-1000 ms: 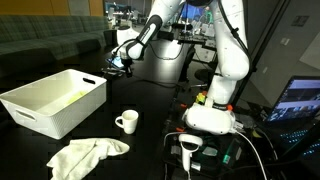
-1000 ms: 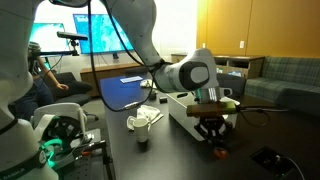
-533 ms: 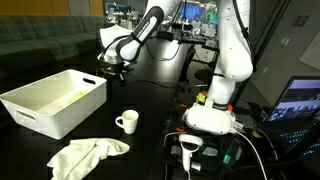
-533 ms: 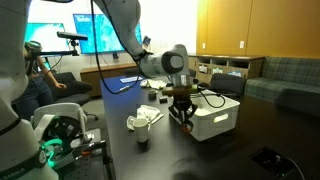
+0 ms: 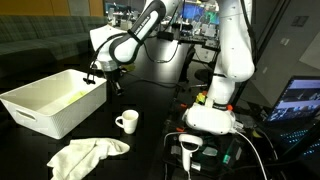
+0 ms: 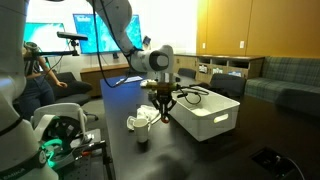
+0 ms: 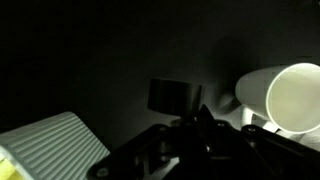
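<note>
Now the fingers [image 5: 101,76] are closed on a small object; the white bin [image 5: 40,108] sits just beside them, the mug [image 5: 126,122] below on the desk [image 5: 155,100].

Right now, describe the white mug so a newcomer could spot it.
On the black tabletop, find the large white rectangular plastic bin. Beside it, by the crumpled pale cloth, stands the small white ceramic mug: the only round, handled thing.

Your arm [image 5: 228,60] is glossy white, made of rounded segments with dark bands at the joints, on a bulbous white base [image 5: 212,117]. Your gripper [image 6: 163,112] is black under a round grey wrist [image 6: 160,61], with a thin black cable [image 6: 192,92] looping beside it.
</note>
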Tool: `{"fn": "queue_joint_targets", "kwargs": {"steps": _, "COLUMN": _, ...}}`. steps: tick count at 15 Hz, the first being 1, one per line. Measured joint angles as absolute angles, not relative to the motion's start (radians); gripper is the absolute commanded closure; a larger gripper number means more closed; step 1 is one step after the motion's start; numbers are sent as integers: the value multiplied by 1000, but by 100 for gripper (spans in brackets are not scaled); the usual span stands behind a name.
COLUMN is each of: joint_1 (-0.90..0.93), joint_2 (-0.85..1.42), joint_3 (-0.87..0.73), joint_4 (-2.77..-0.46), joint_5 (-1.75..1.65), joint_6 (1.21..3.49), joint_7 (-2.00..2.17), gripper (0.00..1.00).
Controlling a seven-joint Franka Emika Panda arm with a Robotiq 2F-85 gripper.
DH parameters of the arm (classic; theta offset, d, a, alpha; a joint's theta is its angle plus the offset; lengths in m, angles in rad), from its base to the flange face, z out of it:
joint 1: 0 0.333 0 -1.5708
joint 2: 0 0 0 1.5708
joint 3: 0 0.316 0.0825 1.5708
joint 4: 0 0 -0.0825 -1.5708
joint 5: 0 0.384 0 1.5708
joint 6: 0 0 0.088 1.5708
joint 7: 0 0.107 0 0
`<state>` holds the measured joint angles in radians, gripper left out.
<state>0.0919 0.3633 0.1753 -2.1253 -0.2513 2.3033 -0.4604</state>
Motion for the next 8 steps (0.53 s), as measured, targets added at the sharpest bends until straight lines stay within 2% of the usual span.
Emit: {"fn": "queue_joint_targets", "kwargs": {"steps": 8, "joint_1": 88, "joint_2": 364, "joint_3": 219, "joint_4": -2205, "joint_5": -101, "joint_6": 2352, "joint_7": -497, "gripper": 97}}
